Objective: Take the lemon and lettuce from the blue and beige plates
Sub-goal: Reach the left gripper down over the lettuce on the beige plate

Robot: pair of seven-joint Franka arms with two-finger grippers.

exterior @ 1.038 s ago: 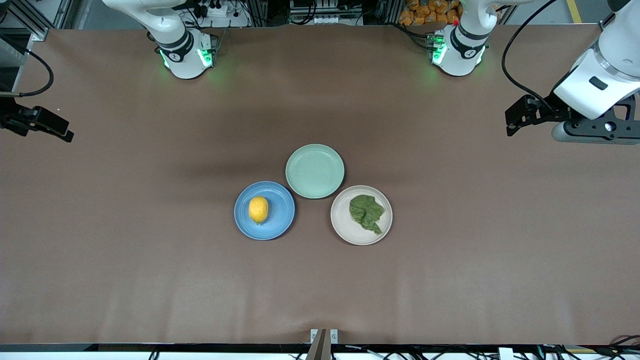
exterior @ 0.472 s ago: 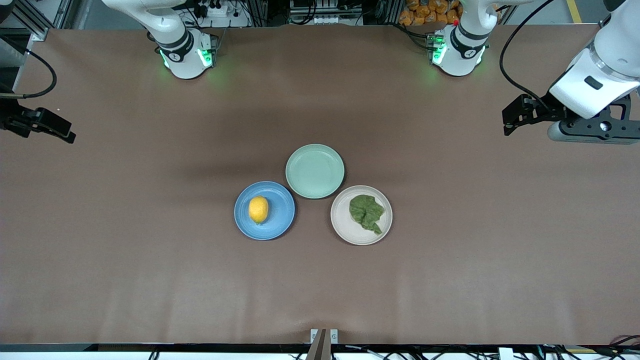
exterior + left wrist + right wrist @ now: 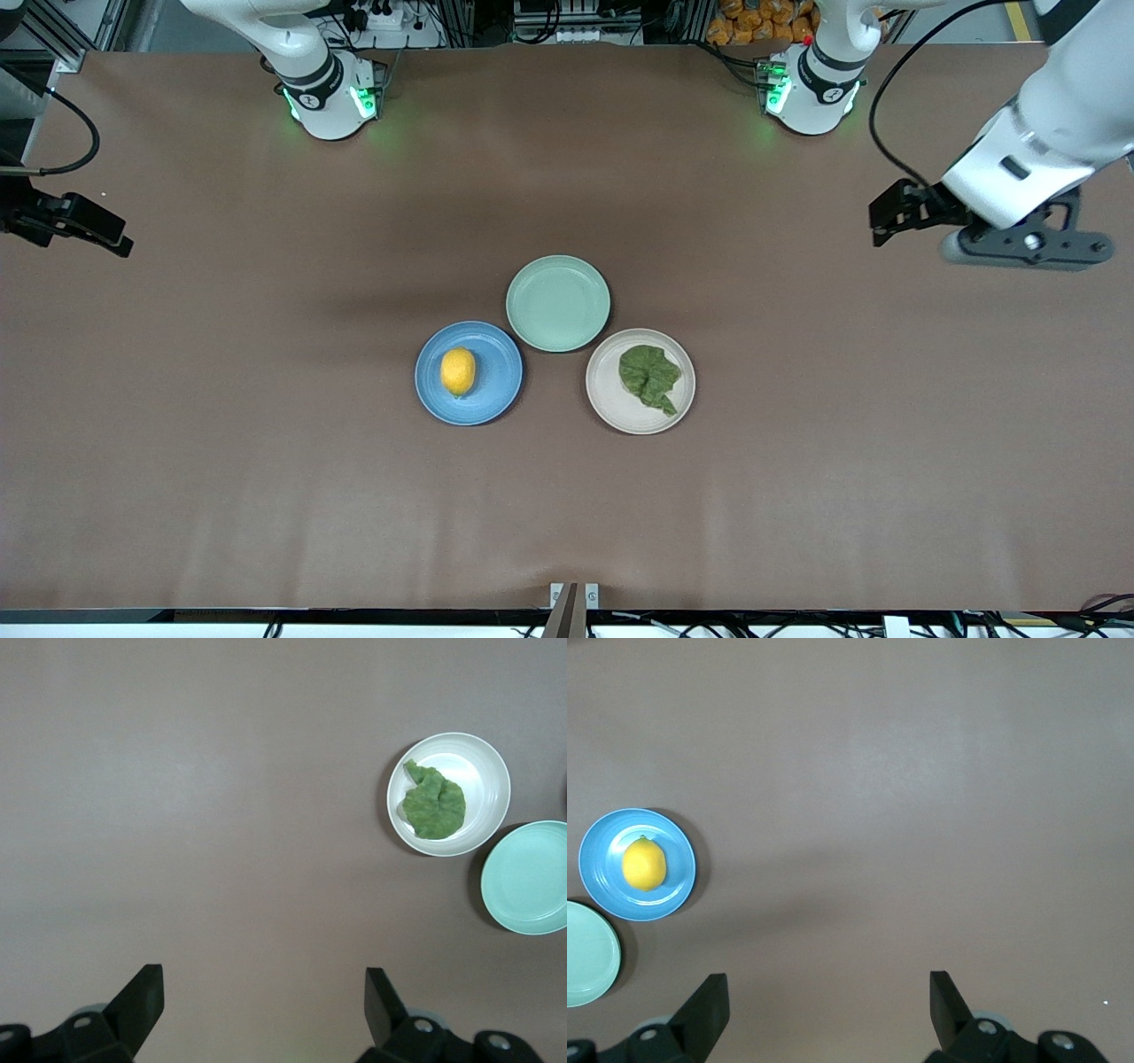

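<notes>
Right gripper [image 3: 111, 241] mostly cut off at the front view's edge, up over bare table at the right arm's end; only dark hardware and a cable loop show there. Its wrist view shows both fingertips [image 3: 709, 1003] spread wide, nothing between them. Left gripper [image 3: 890, 217] is up over bare table at the left arm's end, well apart from the plates; the white wrist housing hides part of it in the front view. Left wrist view shows its fingertips [image 3: 146, 992] spread wide too, nothing held. Lemon [image 3: 458, 370] sits upright-ish in the middle of the blue plate [image 3: 496, 394]; stem end too small to make out. Lettuce [image 3: 650, 377] lies crumpled on the beige plate [image 3: 607, 390], pointed stem end toward the front camera. Mint-green plate [image 3: 558, 303] sits between them and farther from the front camera, its rim just beside both; can't tell if the rims touch. In the wrist views the mint plate is cut off at the frame edge. Table [image 3: 266, 443] is covered in plain brown sheet, faint creases near the front edge. Along the top: two arm bases with green lights, cabling, aluminium framing, a heap of orange items only partly visible.
</notes>
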